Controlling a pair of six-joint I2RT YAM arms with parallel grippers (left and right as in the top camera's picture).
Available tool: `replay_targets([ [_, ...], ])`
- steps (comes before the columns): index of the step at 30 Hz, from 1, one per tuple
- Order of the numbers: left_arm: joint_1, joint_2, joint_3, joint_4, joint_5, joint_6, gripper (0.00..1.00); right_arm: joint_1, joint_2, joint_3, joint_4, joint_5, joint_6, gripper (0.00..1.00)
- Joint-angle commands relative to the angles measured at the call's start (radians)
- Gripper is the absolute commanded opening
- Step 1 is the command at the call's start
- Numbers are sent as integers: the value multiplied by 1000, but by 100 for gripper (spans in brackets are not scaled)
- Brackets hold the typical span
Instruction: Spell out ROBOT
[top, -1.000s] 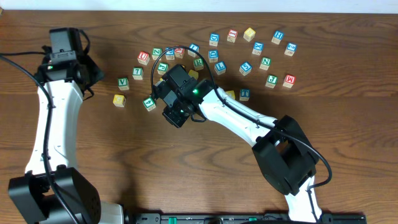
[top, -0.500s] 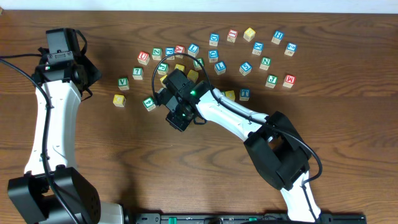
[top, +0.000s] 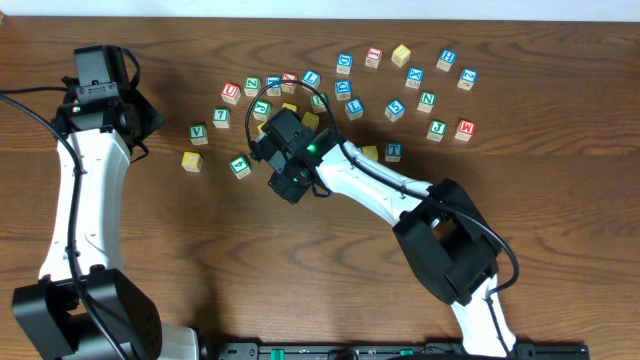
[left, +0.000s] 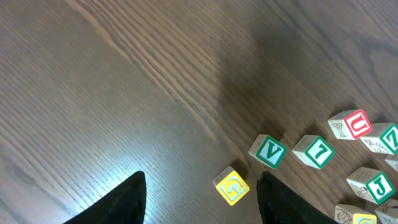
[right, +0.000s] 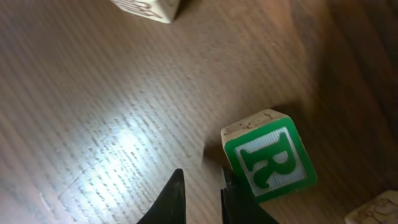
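The right wrist view gives what the overhead cannot. A green-framed R cube (right: 267, 160) stands on the tabletop (right: 93, 124) in the lower right of the frame, its letter facing up. The right pincer (right: 200, 190) sits at the bottom centre. Its two fingers are nearly clenched, with only a thin strip of bare wood between them, and they grasp nothing. The R cube lies outside the jaws, just beside the finger nearer the frame's right; whether they touch cannot be told. The edge of a pale cube (right: 146, 7) shows at the top of the frame.

From overhead, the right arm (top: 380, 185) stretches from the lower right to the middle of the frame. Its wrist hides its own fingertips and covers part of the scattered letter cubes (top: 415, 75) in the upper middle.

The left wrist view shows the left pincer (left: 200, 186) released, its dark fingers wide apart at the bottom edge. A yellow-framed cube (left: 231, 185) lies between them in the picture, nearer the right-side finger. Up and to the right lie a green V cube (left: 268, 151), a green 7 cube (left: 314, 151) and a red U cube (left: 353, 124). Overhead, the left arm (top: 80, 190) runs along the left edge, well apart from the right arm.
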Motion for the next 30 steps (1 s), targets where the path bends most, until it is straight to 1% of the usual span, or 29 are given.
replay_targets([
  [1,2,26,-1,-10,-19,-2,57,-28,10,-1,-2,22,26,14],
  [15,2,30,-1,-10,-20,-2,56,-53,10,-1,-2,21,43,14],
  [21,2,30,-1,-10,-20,-2,56,-16,10,-1,17,-49,43,15],
  [26,2,30,-1,-10,-20,-2,57,16,10,-1,71,-33,40,18],
  [30,2,30,-1,-10,-20,-2,56,19,13,-1,137,56,81,20],
])
